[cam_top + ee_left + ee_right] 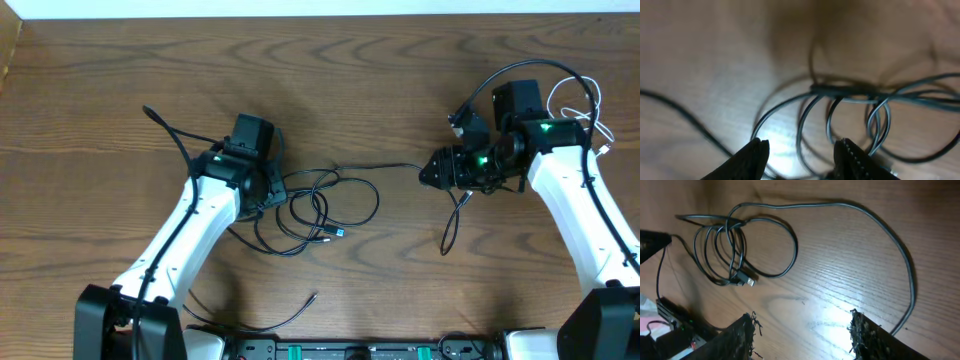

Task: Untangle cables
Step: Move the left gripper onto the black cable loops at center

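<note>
- Left wrist view: my left pincer (pixel 802 157) sits low over the table (pixel 715 60), jaws apart. Strands of the black cable (pixel 850 92) cross the gap, but nothing is clamped.
- Right wrist view: my right pincer (pixel 805 335) also has its jaws apart and holds nothing, with bare wood between them.
- Outward: the cable's loops lie bunched mid-table, just beside my left pincer. The plug end (pixel 746 281) rests at the coil's lower edge. One long lead arcs away towards my right side.
- Progress, as I judge it: early. One lead lies clear; the overlapping loops are yet to be parted.
- White cord: I cannot pick it out with certainty.
</note>
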`<state>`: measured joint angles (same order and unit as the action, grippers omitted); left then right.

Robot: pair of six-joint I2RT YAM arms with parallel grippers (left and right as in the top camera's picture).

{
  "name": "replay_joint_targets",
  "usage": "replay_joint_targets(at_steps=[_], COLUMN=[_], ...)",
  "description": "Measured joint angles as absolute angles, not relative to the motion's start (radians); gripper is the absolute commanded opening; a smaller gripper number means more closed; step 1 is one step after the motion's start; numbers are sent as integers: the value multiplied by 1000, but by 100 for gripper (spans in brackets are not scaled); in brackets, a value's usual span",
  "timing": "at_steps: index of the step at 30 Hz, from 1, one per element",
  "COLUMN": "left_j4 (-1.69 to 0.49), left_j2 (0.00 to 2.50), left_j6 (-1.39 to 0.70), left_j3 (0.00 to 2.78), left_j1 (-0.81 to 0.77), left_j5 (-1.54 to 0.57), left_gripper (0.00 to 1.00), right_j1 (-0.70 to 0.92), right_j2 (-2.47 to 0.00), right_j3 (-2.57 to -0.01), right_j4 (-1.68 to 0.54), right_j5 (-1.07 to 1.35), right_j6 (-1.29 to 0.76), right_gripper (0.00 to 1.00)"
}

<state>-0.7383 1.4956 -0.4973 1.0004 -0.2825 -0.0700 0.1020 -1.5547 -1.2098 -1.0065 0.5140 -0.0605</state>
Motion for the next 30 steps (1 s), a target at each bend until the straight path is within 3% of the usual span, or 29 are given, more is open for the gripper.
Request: replay_joint_targets(at_steps=[8, 19, 30], left_j4=[-549, -512, -421], left_j2=[1496, 1496, 1496], left_j6=[-497, -406, -259], left_j3=[936, 912, 872], left_j1=[-291, -295, -305], left_j5=[-70, -69, -69], left_gripper=[48, 49, 59], right_j1=[141, 166, 166], right_j2=[-1555, -1555, -1555], right_j3=[-1210, -1210, -1210], right_j4=[-997, -985, -981], right_j5=[514, 515, 515], right_j6=[-60, -60, -60], right_gripper=[61, 61, 61])
